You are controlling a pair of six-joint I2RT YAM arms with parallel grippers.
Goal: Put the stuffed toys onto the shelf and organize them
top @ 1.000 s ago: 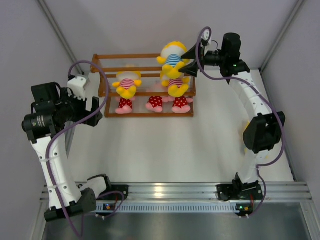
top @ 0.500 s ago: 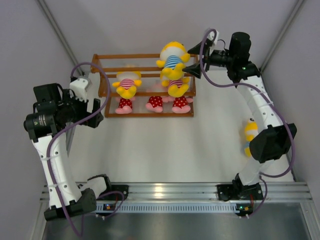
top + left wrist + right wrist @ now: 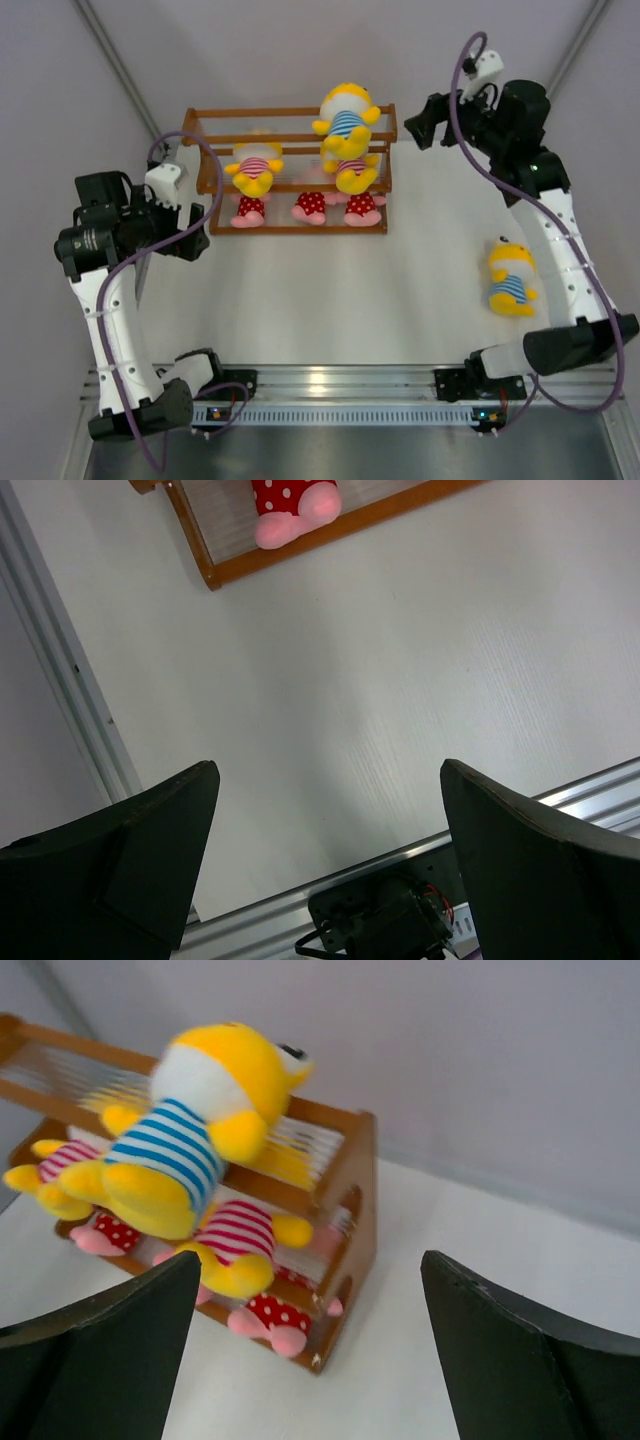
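Your right end effector point(image 3: 422, 120) hangs spread and empty at upper right, beside the shelf point(image 3: 290, 112). The blue-striped toy point(image 3: 510, 280) lies on the tabletop point(image 3: 350, 300) below it at right, long axis top-to-bottom, head uppermost. The right arm is nearer. Your left end effector point(image 3: 188, 228) gapes empty too.

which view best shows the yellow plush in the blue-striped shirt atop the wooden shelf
Right wrist: the blue-striped yellow plush is close and large. Top external shows it small, from above; left wrist misses it.
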